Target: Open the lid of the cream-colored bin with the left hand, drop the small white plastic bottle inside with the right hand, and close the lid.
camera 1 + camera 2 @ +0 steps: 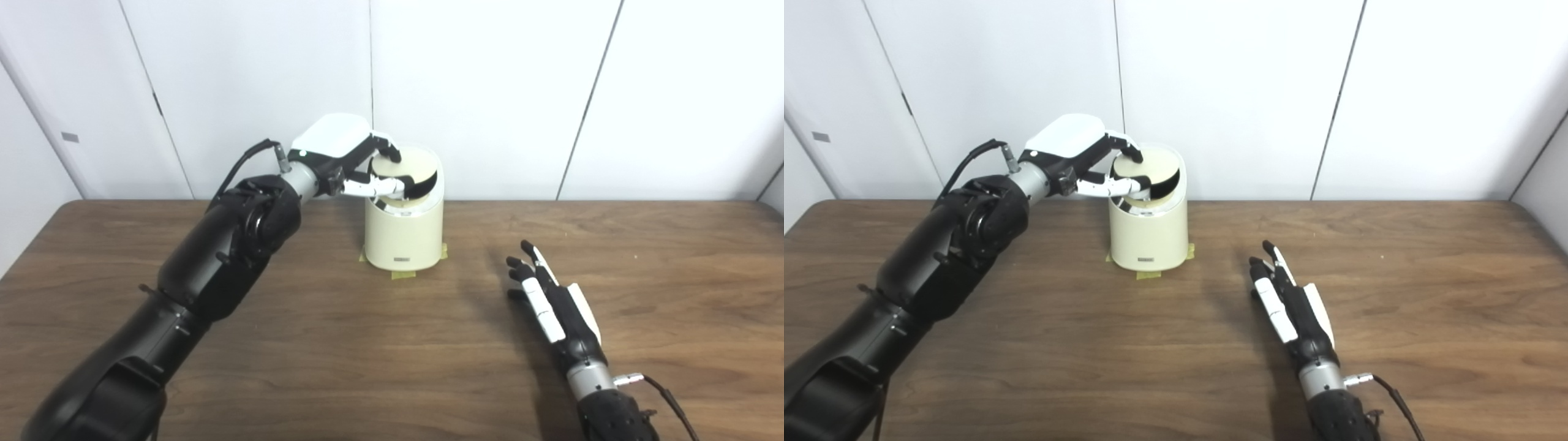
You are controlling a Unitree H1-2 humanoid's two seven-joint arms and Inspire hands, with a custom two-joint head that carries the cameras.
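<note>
Left robot hand (352, 160) reached far, fingers clasping the tilted lid (409, 173) atop the cream-colored bin (404, 236). Right robot hand (1291, 304) hovered flat, fingers spread and empty, above the bench (1427, 318), near-right of the bin.

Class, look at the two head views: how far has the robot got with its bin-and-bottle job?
Done: the cream-colored bin's round lid stands raised. No small white bottle shows on the wooden table, so it may already be inside; that cannot be confirmed. In hand: the left hand grips the lid's edge. The right hand is open and empty. Left: closing the lid.
</note>
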